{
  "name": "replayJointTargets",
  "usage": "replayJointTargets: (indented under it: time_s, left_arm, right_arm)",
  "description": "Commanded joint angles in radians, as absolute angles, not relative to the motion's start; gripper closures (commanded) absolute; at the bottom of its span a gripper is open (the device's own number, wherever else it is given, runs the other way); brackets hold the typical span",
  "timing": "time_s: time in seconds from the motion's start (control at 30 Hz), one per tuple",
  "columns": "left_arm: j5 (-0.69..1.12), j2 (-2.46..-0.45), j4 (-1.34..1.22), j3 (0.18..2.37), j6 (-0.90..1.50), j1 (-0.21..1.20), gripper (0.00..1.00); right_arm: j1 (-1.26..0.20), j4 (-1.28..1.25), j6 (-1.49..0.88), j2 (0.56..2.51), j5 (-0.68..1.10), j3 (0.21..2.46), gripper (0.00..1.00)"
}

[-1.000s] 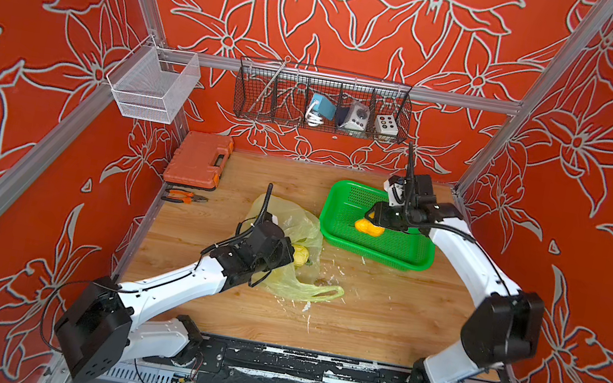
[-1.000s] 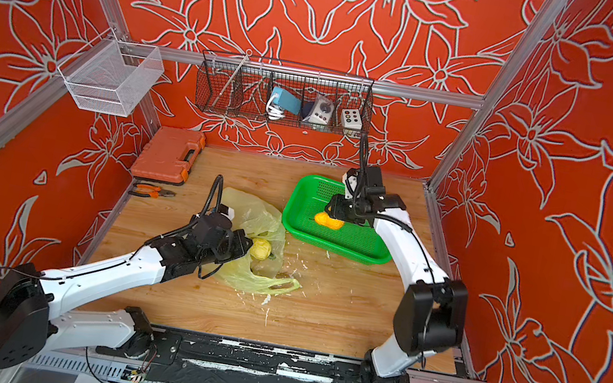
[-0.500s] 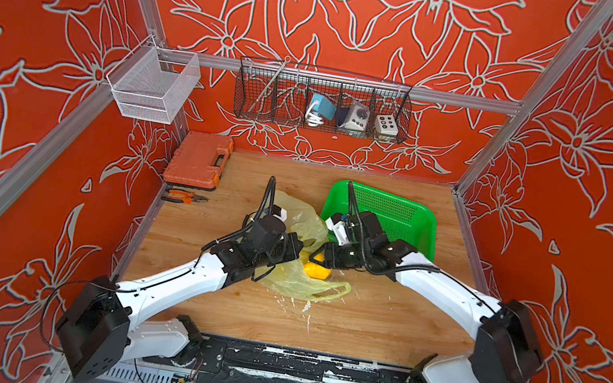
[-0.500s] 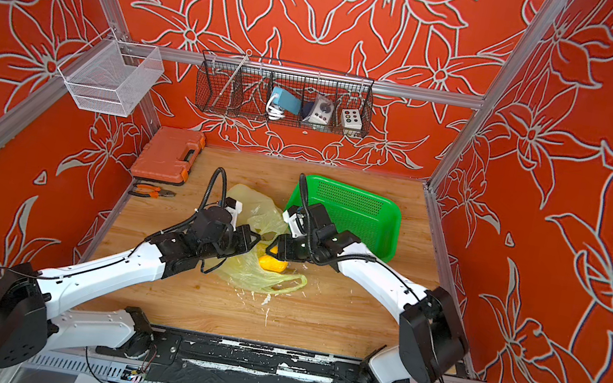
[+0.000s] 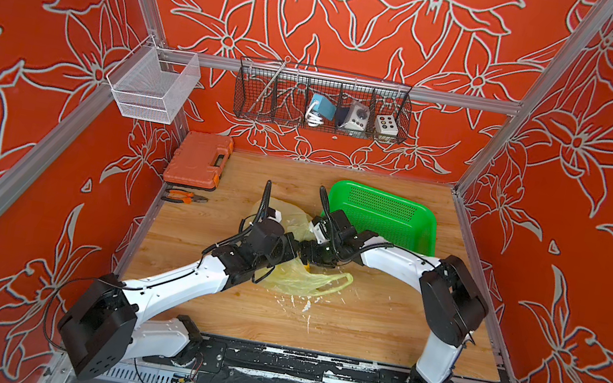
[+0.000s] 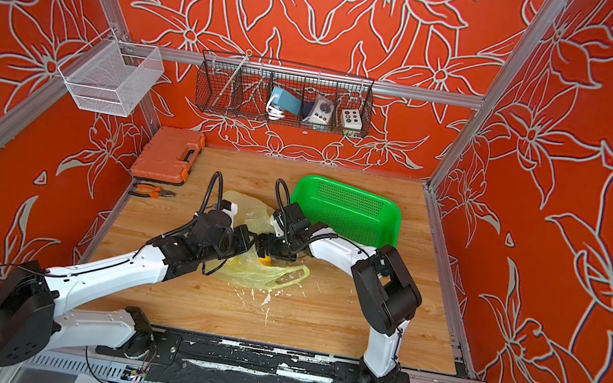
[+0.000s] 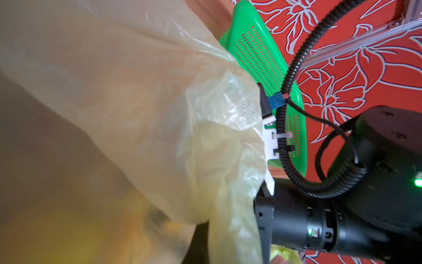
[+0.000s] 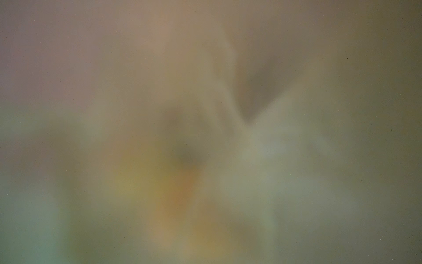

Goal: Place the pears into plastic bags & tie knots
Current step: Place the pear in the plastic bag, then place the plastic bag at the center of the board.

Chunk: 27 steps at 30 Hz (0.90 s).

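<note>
The pale yellow-green plastic bag (image 5: 306,283) lies crumpled mid-table, one loop handle (image 5: 336,282) spread on the wood. My left gripper (image 5: 294,246) is shut on the bag's upper rim and holds it up; the film (image 7: 159,114) covers the left and middle of the left wrist view. My right gripper (image 5: 312,253) reaches into the bag's mouth from the right, and its jaws are hidden by film. Just below it a bit of the orange-yellow pear (image 6: 264,261) shows inside the bag. A yellow blur (image 7: 75,237) glows through the film. The right wrist view is only blurred film.
The green perforated basket (image 5: 384,218) stands behind the right arm with nothing in it. An orange tool case (image 5: 198,159) and pliers (image 5: 184,196) lie at the back left. White crumbs (image 5: 304,306) dot the wood in front of the bag. A wire rack (image 5: 321,104) hangs on the back wall.
My right arm has carried the orange-yellow pear from the green basket across to the bag and pushed into its mouth. The left gripper has kept hold of the rim.
</note>
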<state>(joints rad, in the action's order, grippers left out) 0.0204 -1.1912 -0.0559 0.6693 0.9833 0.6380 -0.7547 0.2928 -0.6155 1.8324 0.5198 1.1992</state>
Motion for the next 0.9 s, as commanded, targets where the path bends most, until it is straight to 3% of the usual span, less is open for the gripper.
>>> replayJointTargets:
  time_s: [0.0,0.2,0.37,0.57,0.87]
  left_arm:
    - [0.058,-1.175,-0.071,0.638,1.033,0.669,1.00]
    - [0.027,-1.149,-0.054,0.617,1.049,0.652,1.00]
    - [0.034,-1.141,-0.043,0.623,1.029,0.652,1.00]
    - [0.041,-1.132,-0.034,0.626,1.011,0.651,1.00]
    - [0.059,-1.129,-0.026,0.627,0.998,0.650,1.00]
  right_arm:
    - [-0.775,0.305,-0.540,1.712,0.598,1.254,0.13]
    - [-0.728,0.410,-0.509,1.548,0.656,1.184,0.14]
    - [-0.670,0.482,-0.447,1.445,0.553,1.144,0.16]
    - [-0.640,0.488,-0.324,1.559,0.434,1.217,0.13]
    - [-0.642,0.408,-0.275,1.756,0.461,1.329,0.14]
